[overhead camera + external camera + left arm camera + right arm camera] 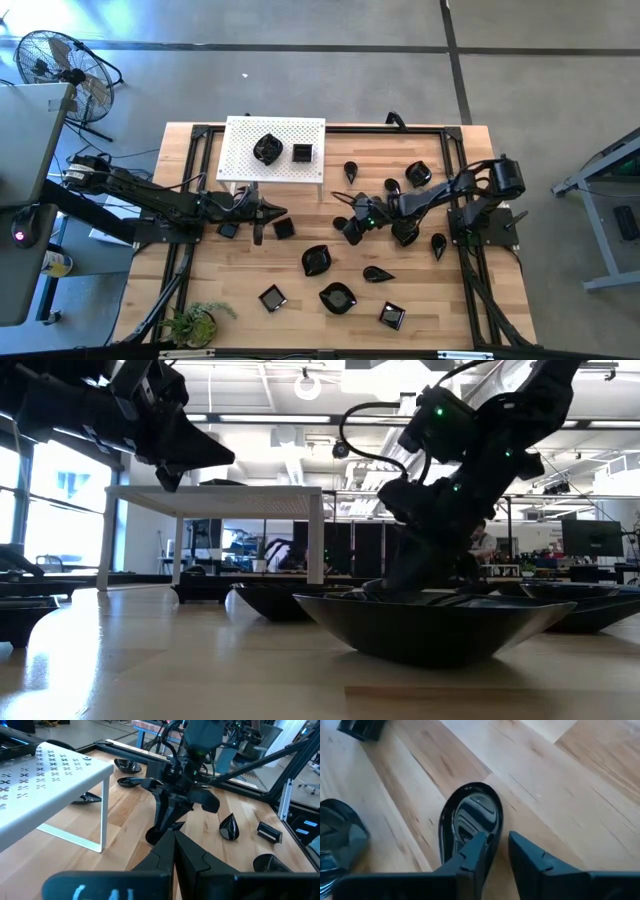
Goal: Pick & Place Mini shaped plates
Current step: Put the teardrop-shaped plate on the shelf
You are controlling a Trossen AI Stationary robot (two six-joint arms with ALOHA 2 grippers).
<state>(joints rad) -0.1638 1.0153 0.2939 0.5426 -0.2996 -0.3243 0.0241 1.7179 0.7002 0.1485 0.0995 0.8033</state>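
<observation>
The right hand (499,851), fingers apart, straddles the rim of a glossy black teardrop-shaped mini plate (472,817) lying on the wooden counter (560,795) near its centre. Seat one finger inside before closing. The left hand (262,213) waits left, fingers together.

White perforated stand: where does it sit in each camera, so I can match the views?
High view: white perforated stand at the table's upper middle, two black plates on top.
Low view: left of centre, seen edge-on, legs down to the table.
Left wrist view: close by, top and one leg showing.
Right wrist view: not in it.
Shared landmark: the right gripper, lowered near the stand in the high, low and left wrist views.
</observation>
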